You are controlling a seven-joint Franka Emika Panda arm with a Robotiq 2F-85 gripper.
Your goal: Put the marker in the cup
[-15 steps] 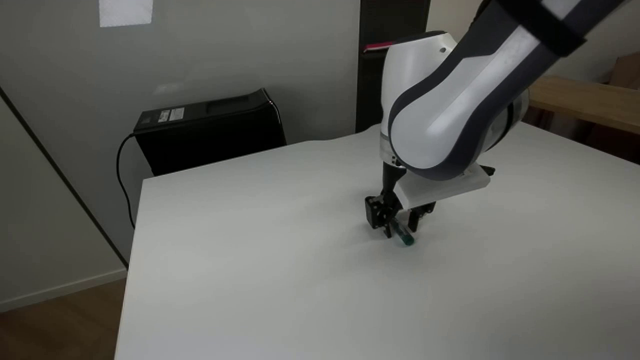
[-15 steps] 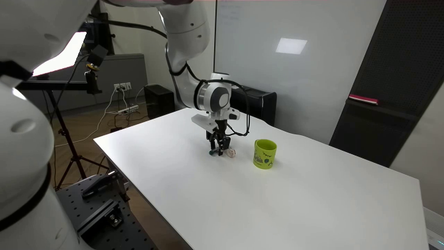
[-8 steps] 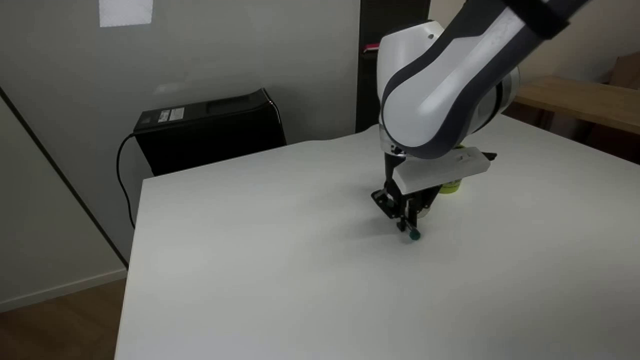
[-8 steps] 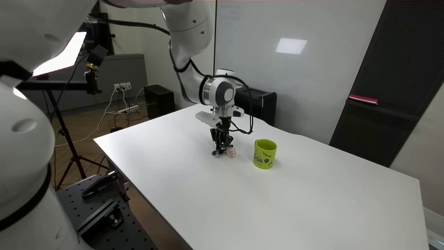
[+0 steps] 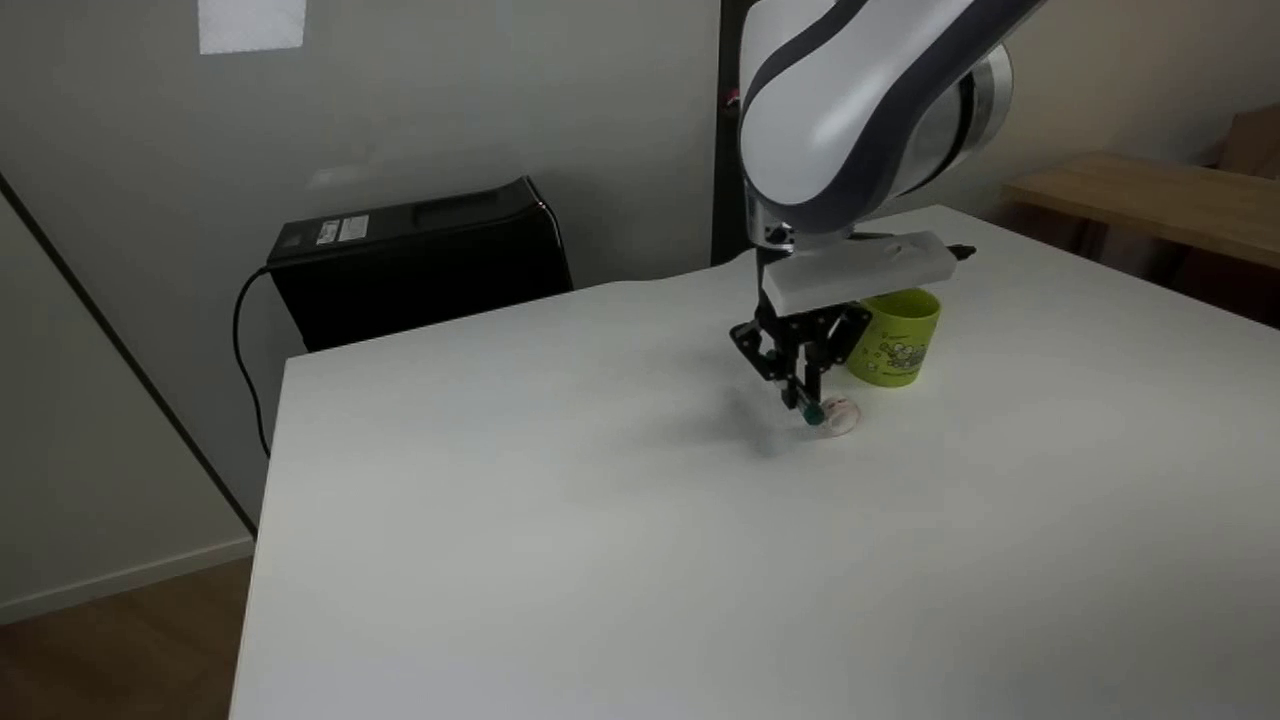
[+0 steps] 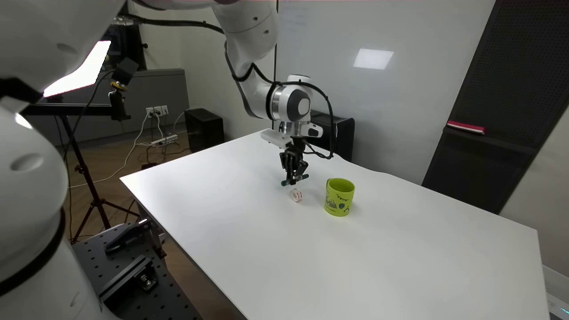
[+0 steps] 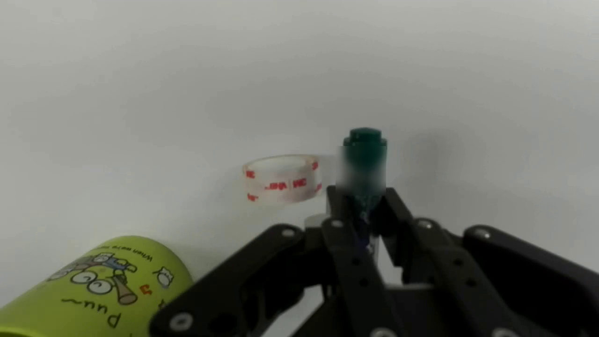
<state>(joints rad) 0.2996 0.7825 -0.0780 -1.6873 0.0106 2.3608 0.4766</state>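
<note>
The marker [image 7: 365,154] is slim and dark with a teal-green end. My gripper [image 7: 360,199] is shut on it, a finger on each side of its middle. In both exterior views the gripper [image 6: 292,180] holds the marker [image 6: 305,177] crosswise above the table, and one green end [image 5: 813,413] shows. The cup is a lime yellow-green mug [image 6: 338,200], upright on the table, its opening facing up. It stands a short way from the gripper, and in an exterior view the mug [image 5: 895,345] is partly behind the gripper. The mug [image 7: 107,285] fills the lower left of the wrist view.
A small clear tape roll [image 7: 283,182] with red print lies on the white table [image 6: 355,266], below the held marker and beside the mug. A black box-like device [image 5: 420,260] stands behind the table edge. A cable [image 6: 331,120] loops from the wrist.
The gripper has shut on the marker and lifted it off the table, moving a little towards the mug's side. The tape roll and the mug have stayed in place.
</note>
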